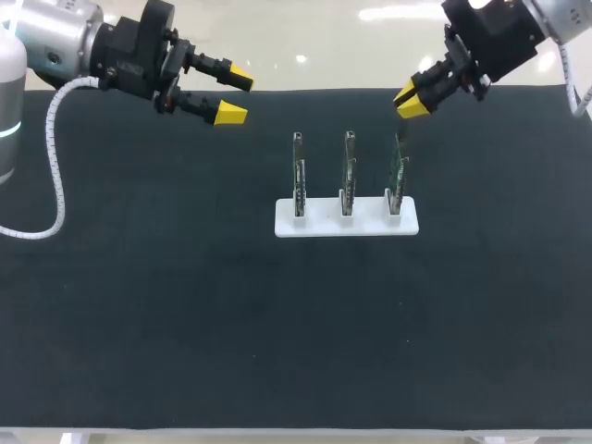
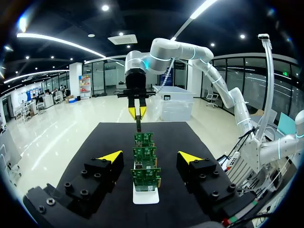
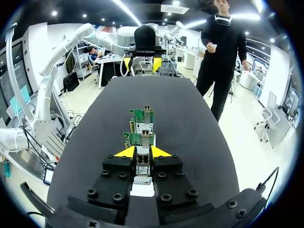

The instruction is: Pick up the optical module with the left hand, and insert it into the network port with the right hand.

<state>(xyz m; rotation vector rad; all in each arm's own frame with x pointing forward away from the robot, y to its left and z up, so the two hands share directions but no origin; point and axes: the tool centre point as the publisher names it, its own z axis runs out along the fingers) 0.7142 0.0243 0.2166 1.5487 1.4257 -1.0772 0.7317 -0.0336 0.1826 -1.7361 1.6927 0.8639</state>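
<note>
The right gripper (image 1: 407, 100) is hanging over the right card (image 1: 398, 176), its fingers pinching together on the module (image 2: 138, 124). That's a slim dark bar pointing down from the yellow tips, its lower end just above the card's top edge. Whether it's touching yet, I can't tell. The left gripper (image 1: 233, 94) is sitting well apart on its own side, fingers spread wide and carrying nothing. I'm reading this as the insertion step.

To do it well, the module should be lining up square with the port before any push, though I can't make out the port itself on this card. The push should be going straight along the port's axis. These boards are thin and standing upright in slots, so a sideways nudge is likely to flex or rock them.

The three cards (image 1: 349, 171) are looking like green circuit boards, flat and rigid, dotted with small silvery metal parts. They're lined up in a row on the stand (image 1: 314, 225), a smooth white block with a hard plastic look. The cloth (image 1: 185, 324) underneath is dark, matte and felt-like, so it's probably offering some grip.
</note>
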